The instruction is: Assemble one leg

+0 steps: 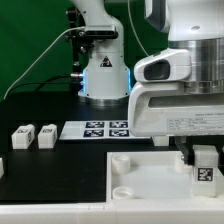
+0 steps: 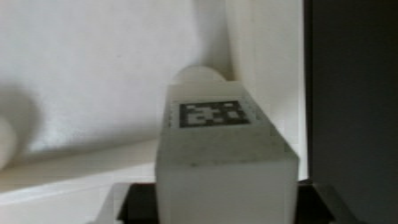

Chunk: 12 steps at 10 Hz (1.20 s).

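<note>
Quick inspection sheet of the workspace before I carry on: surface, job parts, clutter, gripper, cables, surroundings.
Surface: black table, mostly bare toward the exterior view's left.
Job's things: the held leg, a white post with a marker on its face, upright over the white tray; whether it touches the tray cannot be told. Two more legs and part of another piece at the frame edge lie on the table at the exterior view's left.
Clutter: nothing seen.
Gripper: the gripper is shut on the held leg.
Cables: a thin white cable curves down from the arm, and black cables run from its base.
Surroundings: the marker board lies fixed behind the tray; green backdrop behind.
</note>
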Tool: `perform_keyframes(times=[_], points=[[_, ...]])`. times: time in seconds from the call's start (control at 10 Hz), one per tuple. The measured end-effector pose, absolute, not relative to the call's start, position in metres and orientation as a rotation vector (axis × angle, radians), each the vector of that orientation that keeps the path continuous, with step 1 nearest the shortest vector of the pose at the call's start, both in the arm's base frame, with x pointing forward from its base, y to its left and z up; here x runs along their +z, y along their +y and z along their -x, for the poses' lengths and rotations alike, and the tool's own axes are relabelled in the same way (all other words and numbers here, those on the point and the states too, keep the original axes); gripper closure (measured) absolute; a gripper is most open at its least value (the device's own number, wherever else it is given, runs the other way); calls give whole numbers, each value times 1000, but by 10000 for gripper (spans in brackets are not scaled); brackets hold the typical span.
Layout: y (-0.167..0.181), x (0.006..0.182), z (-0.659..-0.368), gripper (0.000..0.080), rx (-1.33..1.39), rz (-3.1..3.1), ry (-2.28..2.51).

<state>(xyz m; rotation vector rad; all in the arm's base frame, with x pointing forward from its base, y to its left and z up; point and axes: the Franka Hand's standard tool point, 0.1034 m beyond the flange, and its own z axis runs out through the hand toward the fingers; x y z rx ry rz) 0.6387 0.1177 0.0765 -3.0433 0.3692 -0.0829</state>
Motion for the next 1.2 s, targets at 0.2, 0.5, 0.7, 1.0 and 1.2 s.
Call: perform_keyframes(times=[0.2, 0.5, 0.7, 1.0, 1.2], points=[[115, 75, -639, 505, -63, 2983, 699], [110, 75, -641, 505, 82, 2756, 1400], [109, 75, -639, 505, 132, 2472, 1839], [113, 75, -636, 505, 122, 2078, 2314], [113, 75, -636, 505, 111, 1984, 2414]])
